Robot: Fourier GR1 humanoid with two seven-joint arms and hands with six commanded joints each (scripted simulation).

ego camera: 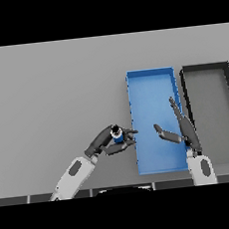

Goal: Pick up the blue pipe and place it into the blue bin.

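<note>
Nearest the lower edge, two white and grey arms reach up onto the flat grey table [49,93]. The left hand [105,141] has its dark fingers and thumb curled round the single small blue pipe [118,135], a short blue cylinder with a dark cap on top, standing roughly upright in the grasp. Pipe and hand sit on the table side, just beside the left wall of the bin, the fingertips touching or almost touching that wall.

The right hand [181,132] shows over the right part of the one rectangular blue bin [150,73]. Its fingers are straight and spread, the thumb pointing left across the bin's floor, and it holds nothing.

The blue bin is an open tray with low walls and runs away from the robot. Just beside it to the right lies one black-rimmed rectangular bin with a grey floor [204,67], set parallel, its rim near the blue bin's right wall.
</note>
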